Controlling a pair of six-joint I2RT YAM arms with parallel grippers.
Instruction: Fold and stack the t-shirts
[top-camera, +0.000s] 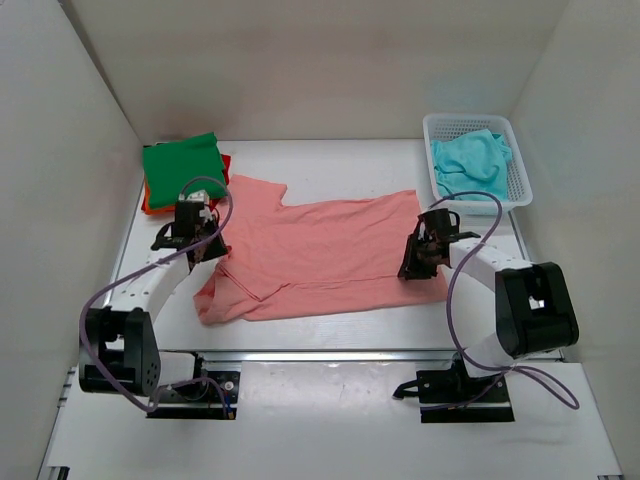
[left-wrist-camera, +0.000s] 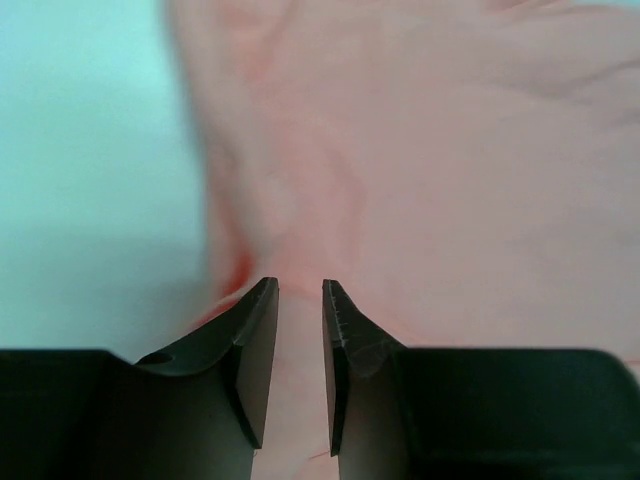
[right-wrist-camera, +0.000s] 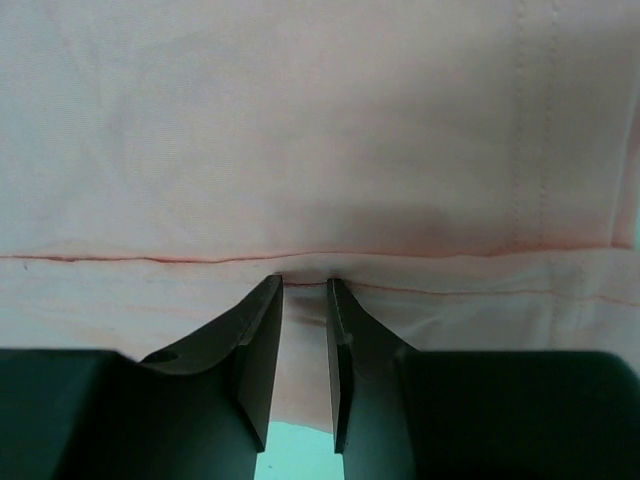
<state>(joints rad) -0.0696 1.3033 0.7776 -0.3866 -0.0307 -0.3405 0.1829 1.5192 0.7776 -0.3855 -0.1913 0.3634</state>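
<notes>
The salmon pink t-shirt (top-camera: 320, 250) lies spread flat across the middle of the table. My left gripper (top-camera: 207, 250) is at its left edge, and in the left wrist view the jaws (left-wrist-camera: 300, 285) are part open above the pink cloth (left-wrist-camera: 450, 150). My right gripper (top-camera: 412, 268) is at its right edge, with jaws (right-wrist-camera: 305, 282) closing on the hem of the pink cloth (right-wrist-camera: 300, 130). A folded green t-shirt (top-camera: 182, 165) lies on the orange-red t-shirt (top-camera: 226, 160) at the back left. The turquoise t-shirt (top-camera: 470, 155) sits crumpled in the basket.
The white mesh basket (top-camera: 520, 180) stands at the back right. White walls enclose the table on the left, back and right. The arm bases and purple cables are at the near edge.
</notes>
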